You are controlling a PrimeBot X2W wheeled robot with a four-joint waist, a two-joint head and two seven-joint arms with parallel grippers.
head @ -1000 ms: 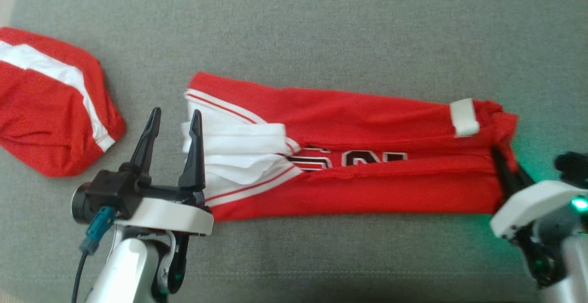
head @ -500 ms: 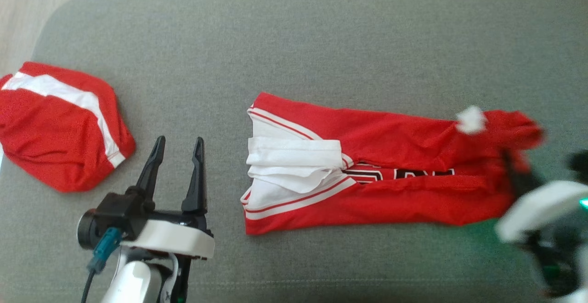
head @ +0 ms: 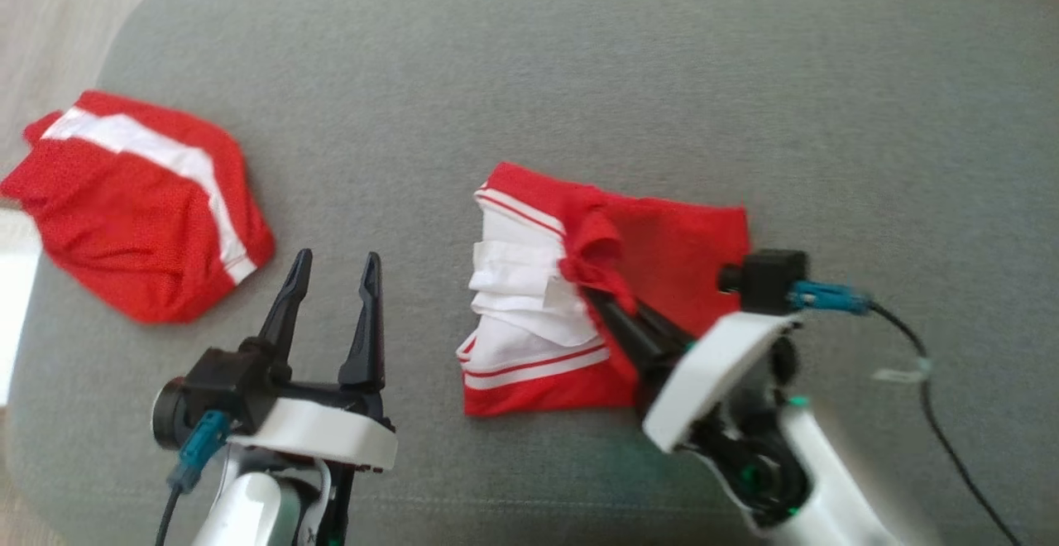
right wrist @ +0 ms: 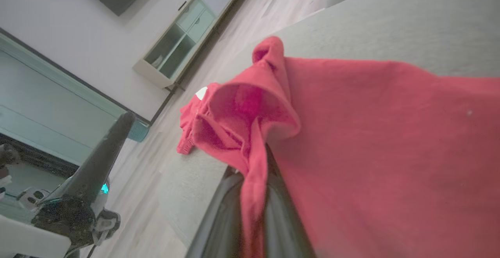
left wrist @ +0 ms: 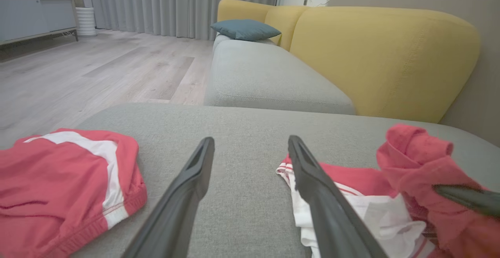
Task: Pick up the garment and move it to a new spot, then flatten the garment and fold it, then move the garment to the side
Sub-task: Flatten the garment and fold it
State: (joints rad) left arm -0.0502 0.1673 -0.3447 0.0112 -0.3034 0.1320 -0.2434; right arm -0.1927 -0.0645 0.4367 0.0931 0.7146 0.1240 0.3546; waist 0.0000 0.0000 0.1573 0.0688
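Observation:
The garment [head: 678, 236] is a red jersey with white trim, lying doubled over on the grey cushion [head: 579, 74]. My right gripper [head: 589, 291] is shut on a bunched red end of it, held over the white part. In the right wrist view the red cloth [right wrist: 371, 133] drapes over the closed fingers [right wrist: 230, 211]. My left gripper [head: 335, 263] stands open with nothing in it, to the left of the garment and clear of it. In the left wrist view its fingers [left wrist: 195, 180] frame bare cushion, with the garment [left wrist: 351, 180] at the right.
A second red and white garment [head: 141, 198] lies at the cushion's left end, near the rounded edge and the wooden floor [head: 41, 25]. A yellow sofa back [left wrist: 383, 54] and a blue pillow [left wrist: 244, 29] stand beyond. A cable [head: 935, 397] trails from the right wrist.
My right gripper has carried the garment's right end leftward over the rest, doubling it. The head camera has shifted too. The left gripper stays open, now clear of the cloth.

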